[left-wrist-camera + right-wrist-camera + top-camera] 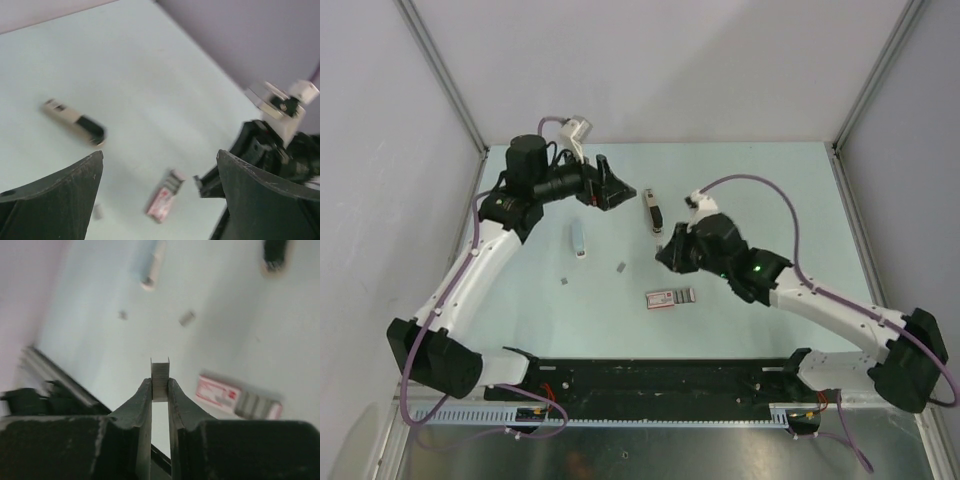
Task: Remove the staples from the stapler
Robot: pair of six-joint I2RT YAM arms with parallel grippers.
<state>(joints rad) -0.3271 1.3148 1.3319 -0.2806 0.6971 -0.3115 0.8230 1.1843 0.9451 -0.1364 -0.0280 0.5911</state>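
Note:
The stapler [652, 212], slim grey-beige with a black part, lies on the table at centre back; it also shows in the left wrist view [75, 121] and as a blurred dark end in the right wrist view [275, 255]. My right gripper [662, 256] hovers just in front of it, shut on a short grey strip of staples [160, 376] that sticks out past its fingertips [146, 390]. Two loose staples [622, 266] [565, 282] lie on the table, with one blurred staple [97, 211] in the left wrist view. My left gripper [619, 186] is open and empty, left of the stapler.
A flat pink-and-white box [670, 296] lies in front of the right gripper. A slim pale blue-white piece [579, 238] lies left of centre. The black base rail [650, 378] runs along the near edge. Grey walls enclose the table on three sides.

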